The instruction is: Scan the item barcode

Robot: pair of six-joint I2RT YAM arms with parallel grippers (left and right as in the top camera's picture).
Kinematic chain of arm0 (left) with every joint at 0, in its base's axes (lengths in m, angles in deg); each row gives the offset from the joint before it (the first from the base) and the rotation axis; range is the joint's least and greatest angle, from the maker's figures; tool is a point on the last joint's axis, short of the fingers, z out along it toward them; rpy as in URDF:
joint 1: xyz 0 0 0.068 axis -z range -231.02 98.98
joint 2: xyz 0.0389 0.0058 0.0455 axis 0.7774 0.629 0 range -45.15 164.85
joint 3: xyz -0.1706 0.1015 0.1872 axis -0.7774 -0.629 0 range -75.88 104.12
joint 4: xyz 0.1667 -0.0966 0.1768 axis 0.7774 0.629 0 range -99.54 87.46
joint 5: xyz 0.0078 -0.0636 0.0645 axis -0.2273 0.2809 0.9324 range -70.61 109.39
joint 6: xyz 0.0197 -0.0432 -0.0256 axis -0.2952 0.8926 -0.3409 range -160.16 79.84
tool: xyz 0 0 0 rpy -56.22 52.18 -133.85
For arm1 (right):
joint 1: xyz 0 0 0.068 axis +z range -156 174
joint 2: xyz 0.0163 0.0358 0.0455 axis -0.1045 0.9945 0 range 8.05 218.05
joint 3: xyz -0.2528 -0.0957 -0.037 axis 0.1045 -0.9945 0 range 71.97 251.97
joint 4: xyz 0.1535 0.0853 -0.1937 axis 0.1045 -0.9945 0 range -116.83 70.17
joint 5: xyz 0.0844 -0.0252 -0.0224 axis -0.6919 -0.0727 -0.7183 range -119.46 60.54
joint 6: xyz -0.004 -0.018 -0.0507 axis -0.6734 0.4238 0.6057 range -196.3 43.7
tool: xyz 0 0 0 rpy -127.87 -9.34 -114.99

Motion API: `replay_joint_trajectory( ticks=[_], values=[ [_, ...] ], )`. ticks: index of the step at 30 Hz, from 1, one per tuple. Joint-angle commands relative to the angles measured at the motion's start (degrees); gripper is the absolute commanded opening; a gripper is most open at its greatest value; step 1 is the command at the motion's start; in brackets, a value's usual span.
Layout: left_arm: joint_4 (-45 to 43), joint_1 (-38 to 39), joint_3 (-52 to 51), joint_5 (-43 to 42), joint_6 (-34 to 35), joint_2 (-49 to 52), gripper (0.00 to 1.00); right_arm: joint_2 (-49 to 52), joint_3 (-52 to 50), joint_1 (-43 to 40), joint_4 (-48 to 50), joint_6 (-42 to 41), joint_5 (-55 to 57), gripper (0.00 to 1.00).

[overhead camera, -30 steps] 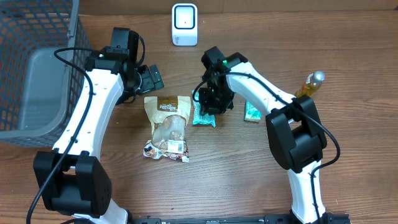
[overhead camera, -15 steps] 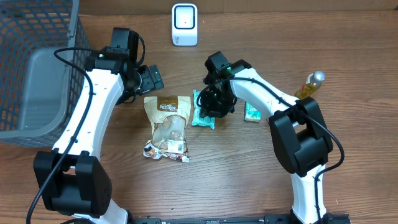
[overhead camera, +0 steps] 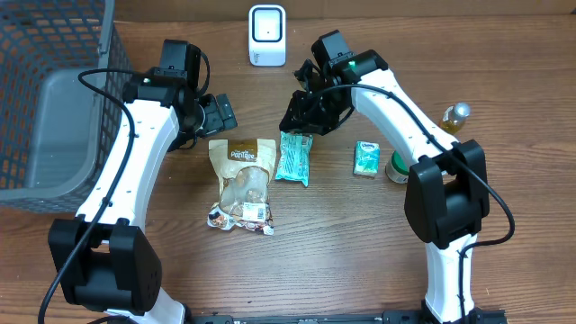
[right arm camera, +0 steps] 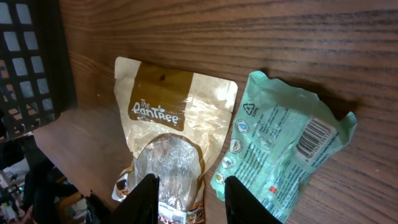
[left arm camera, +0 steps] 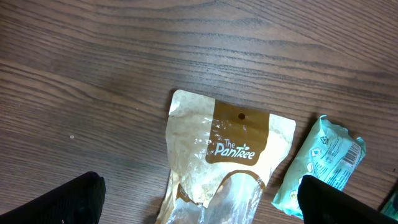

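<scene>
Since a second earlier, the right arm had swung up and back toward the far edge, leaving the teal packet point(overhead camera: 294, 158) uncovered on the table point(overhead camera: 342, 252). This also exposed a round green-topped container point(overhead camera: 397, 167) that the arm had hidden.

At far left stood the grey mesh basket point(overhead camera: 54, 90). Next came the left gripper point(overhead camera: 220, 114), its jaws spread wide and empty; in the left wrist view its dark fingertips point(left arm camera: 62, 202) sat at the bottom corners with bare wood and the tan pouch point(left arm camera: 227, 162) between them.

The tan pouch point(overhead camera: 243, 180) lay flat. Just beside it, on its right, lay the teal packet, with its barcode point(right arm camera: 314, 138) facing up near the far end.

The white scanner point(overhead camera: 267, 35) stood at the far edge, well apart from the packet. The right gripper point(overhead camera: 301, 115) hung above the packet's far end. In the right wrist view its fingers point(right arm camera: 147, 199) stood parted with nothing between them, so the packet was released.

Further right lay a small green tissue pack point(overhead camera: 365, 158), the round container just beside it, and then a yellow bottle point(overhead camera: 454, 117).
</scene>
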Motion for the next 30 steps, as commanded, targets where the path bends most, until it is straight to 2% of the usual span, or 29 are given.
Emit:
replay_joint_trajectory(
  ticks=[1,4,6,10,12,16,20,30],
  values=[
    [-0.1,0.4,0.9,0.0,-0.7,0.1,1.0,0.4,-2.6,0.5,0.6,0.7,-0.9,0.31],
    [-0.1,0.4,0.9,0.0,-0.7,0.1,0.99,0.7,-5.9,0.5,2.6,0.7,-0.6,0.29],
    [-0.1,0.4,0.9,0.0,-0.7,0.1,1.0,1.0,-8.4,0.5,4.3,0.4,1.7,0.22],
    [-0.1,0.4,0.9,0.0,-0.7,0.1,1.0,2.3,-13.9,0.5,8.4,-5.6,11.7,0.17],
    [-0.1,0.4,0.9,0.0,-0.7,0.1,1.0,2.7,-17.0,0.7,11.4,-7.1,12.3,0.17],
    [-0.1,0.4,0.9,0.0,-0.7,0.1,1.0,2.4,-15.7,1.1,11.7,-6.8,9.1,0.17],
    [-0.1,0.4,0.9,0.0,-0.7,0.1,1.0,0.2,-9.8,0.9,6.9,-6.7,3.1,0.14],
    [-0.1,0.4,0.9,0.0,-0.7,0.1,1.0,-1.8,-9.6,4.4,4.1,-6.8,3.6,0.15]
  ],
)
